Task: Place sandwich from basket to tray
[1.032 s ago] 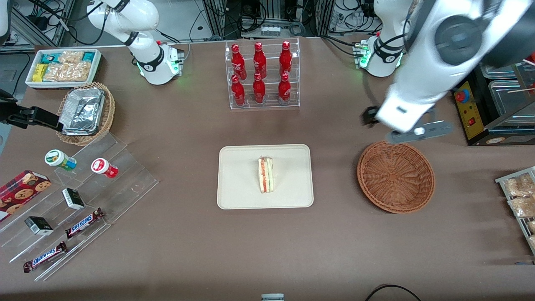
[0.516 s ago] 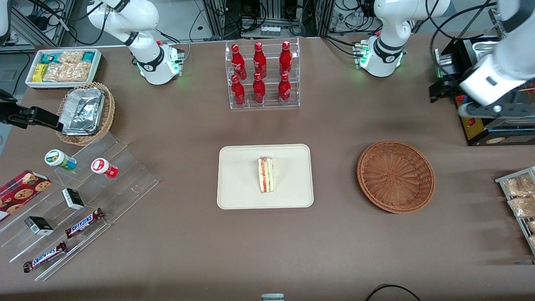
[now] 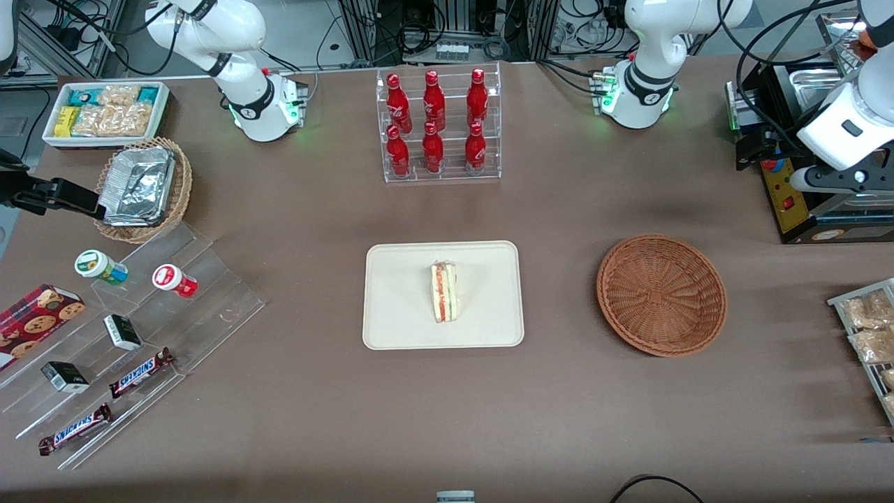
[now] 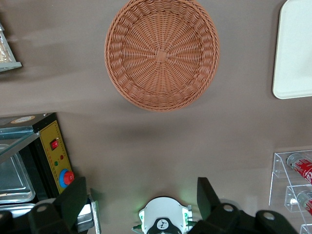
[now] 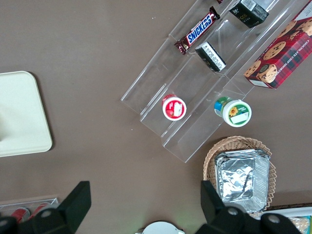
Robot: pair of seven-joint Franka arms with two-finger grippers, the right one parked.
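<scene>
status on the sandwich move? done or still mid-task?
Looks done. The sandwich lies on the tray, and the basket holds nothing. Nothing in hand: the tool is open and carries nothing, up high toward the working arm's end of the table, well clear of the basket. Nothing visibly left.

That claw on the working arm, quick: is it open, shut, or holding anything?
The gripper: open, holding nothing, raised at the working arm's end of the table. The sandwich lies on the tray; the basket holds nothing.
</scene>
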